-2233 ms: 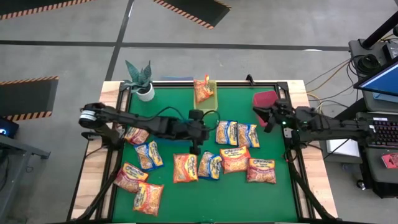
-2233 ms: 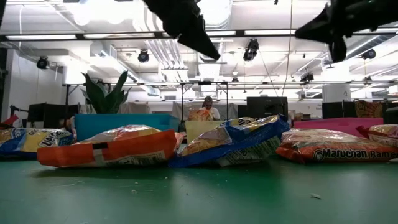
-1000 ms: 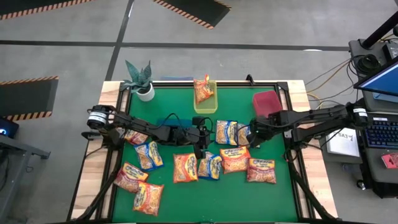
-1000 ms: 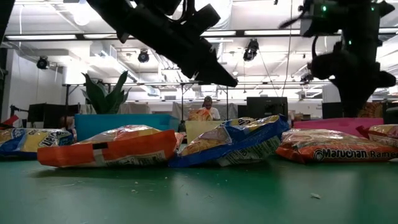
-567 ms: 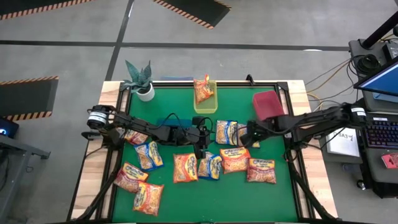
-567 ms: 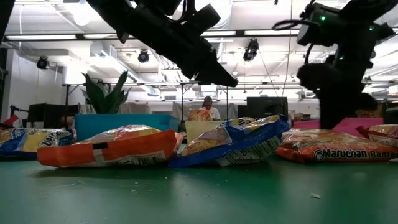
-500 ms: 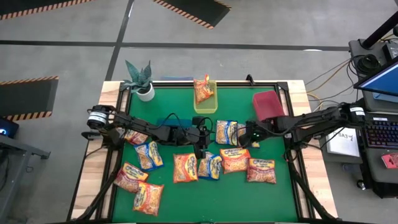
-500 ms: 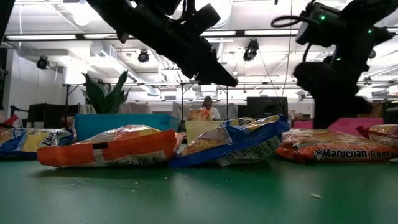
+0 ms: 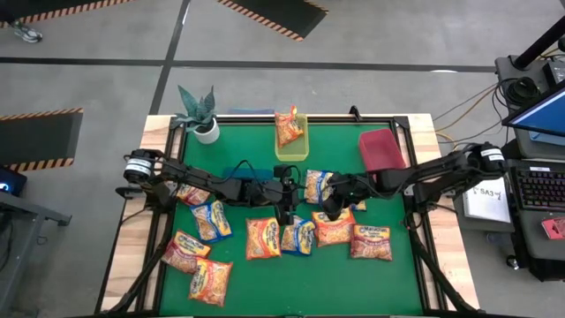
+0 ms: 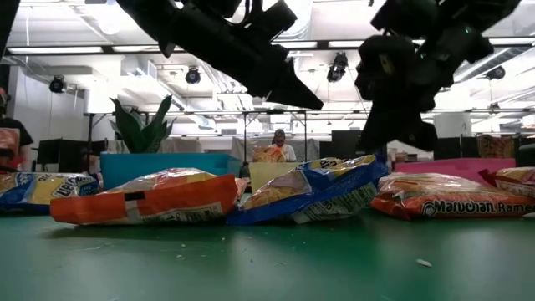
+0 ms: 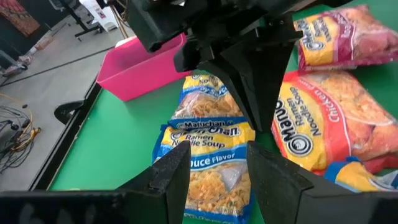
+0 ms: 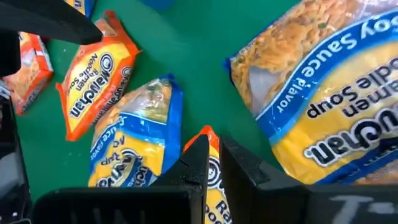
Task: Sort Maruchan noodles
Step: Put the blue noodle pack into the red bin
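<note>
Here, left gripper [image 9: 283, 215] fingers [image 11: 273, 174] parted, empty, above blue noodle packet [image 11: 208, 168], right gripper [image 9: 328, 212] fingers [image 12: 239, 163] pressed together, holding nothing

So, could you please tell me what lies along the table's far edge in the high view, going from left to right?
Potted plant → yellow bin, holding an orange noodle packet → red bin.

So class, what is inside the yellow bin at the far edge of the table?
One orange noodle packet stands in the yellow bin; anything beneath it is hidden.
</note>
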You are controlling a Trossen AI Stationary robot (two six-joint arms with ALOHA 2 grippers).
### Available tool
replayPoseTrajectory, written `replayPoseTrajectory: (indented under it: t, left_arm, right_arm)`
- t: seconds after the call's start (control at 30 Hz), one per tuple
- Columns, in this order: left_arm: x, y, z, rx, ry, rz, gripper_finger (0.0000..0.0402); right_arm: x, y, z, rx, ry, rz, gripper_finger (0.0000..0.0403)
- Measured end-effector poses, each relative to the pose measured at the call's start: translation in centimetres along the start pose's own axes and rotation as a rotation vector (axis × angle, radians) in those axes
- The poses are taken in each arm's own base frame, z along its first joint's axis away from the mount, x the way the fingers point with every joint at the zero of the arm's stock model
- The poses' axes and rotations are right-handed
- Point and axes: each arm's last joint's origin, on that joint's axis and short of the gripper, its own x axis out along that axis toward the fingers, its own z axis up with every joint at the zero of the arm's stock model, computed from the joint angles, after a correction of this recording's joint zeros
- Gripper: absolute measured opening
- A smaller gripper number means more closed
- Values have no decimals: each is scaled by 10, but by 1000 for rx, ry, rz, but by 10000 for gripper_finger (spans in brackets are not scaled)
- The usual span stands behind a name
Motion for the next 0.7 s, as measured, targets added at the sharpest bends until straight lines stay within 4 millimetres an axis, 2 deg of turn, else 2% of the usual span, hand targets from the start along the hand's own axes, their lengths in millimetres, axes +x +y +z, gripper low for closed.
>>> replayPoseTrajectory:
  t: [0.2, 0.33, 0.43, 0.57, 0.7]
  left_arm:
    - [0, 0, 0, -6, -1, -1, 139]
    - [4, -2, -4, -8, 7, -8, 139]
    - [13, -7, -14, 1, 44, -17, 139]
    - [24, -15, -28, 7, 83, -23, 138]
    - [35, -18, -37, 4, 86, -12, 130]
  right_arm:
    - [-17, 2, 1, 13, 59, -73, 28]
    - [-17, 1, 1, 43, 54, -79, 28]
    - [-14, -1, 1, 106, 35, -119, 33]
    - [-11, -7, 6, 140, 15, -149, 58]
    - [-11, -16, 15, 166, -11, -172, 105]
